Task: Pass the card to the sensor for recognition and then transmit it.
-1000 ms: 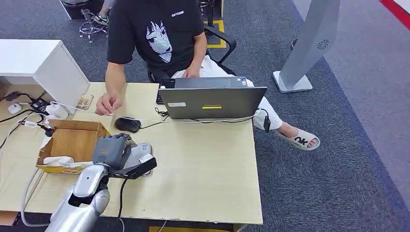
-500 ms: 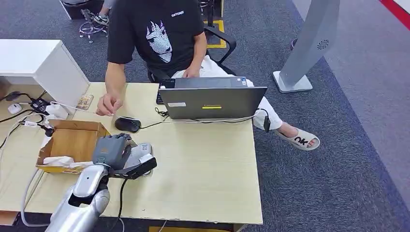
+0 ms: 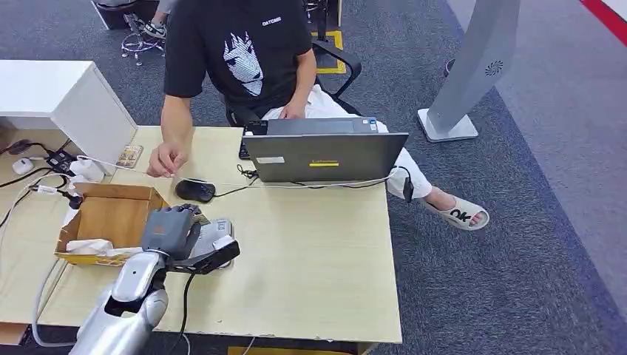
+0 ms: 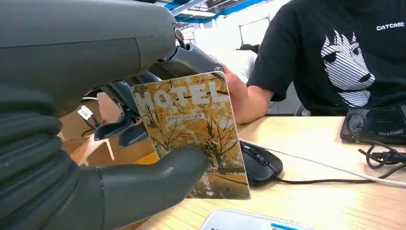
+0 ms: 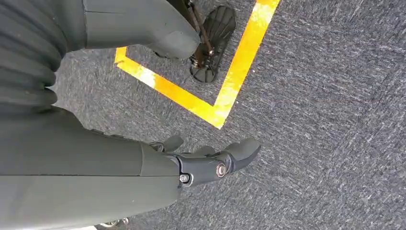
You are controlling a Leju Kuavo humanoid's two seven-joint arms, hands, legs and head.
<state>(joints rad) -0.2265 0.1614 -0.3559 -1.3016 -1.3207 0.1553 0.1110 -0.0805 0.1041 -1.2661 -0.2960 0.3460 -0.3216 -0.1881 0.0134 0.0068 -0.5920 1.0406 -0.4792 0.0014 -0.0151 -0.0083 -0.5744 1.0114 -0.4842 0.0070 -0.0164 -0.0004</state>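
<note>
Card (image 4: 191, 136) with yellow autumn trees and the word MOTEL sits upright in the left hand (image 3: 171, 229), pinched between the thick grey thumb (image 4: 158, 179) on its printed face and the darker fingers (image 4: 122, 129) behind it. In the head view that hand hovers over the wooden worktop (image 3: 310, 259), directly above a pale flat sensor (image 3: 216, 235) that lies just beside an open cardboard box (image 3: 111, 214); the sensor's far edge also shows in the left wrist view (image 4: 249, 221), just beneath the card. A black mouse (image 3: 195, 190) lies a little beyond the hand, its cable running toward a grey laptop (image 3: 325, 155) whose lid faces the robot. A person in a black printed T-shirt (image 3: 236, 52) sits at the far side of the worktop, one hand (image 3: 167, 158) resting near the mouse. The right hand (image 5: 210, 163) hangs over grey carpet (image 5: 325, 120) marked with a yellow tape corner (image 5: 215, 108), its fingers loosely spread and holding nothing.
</note>
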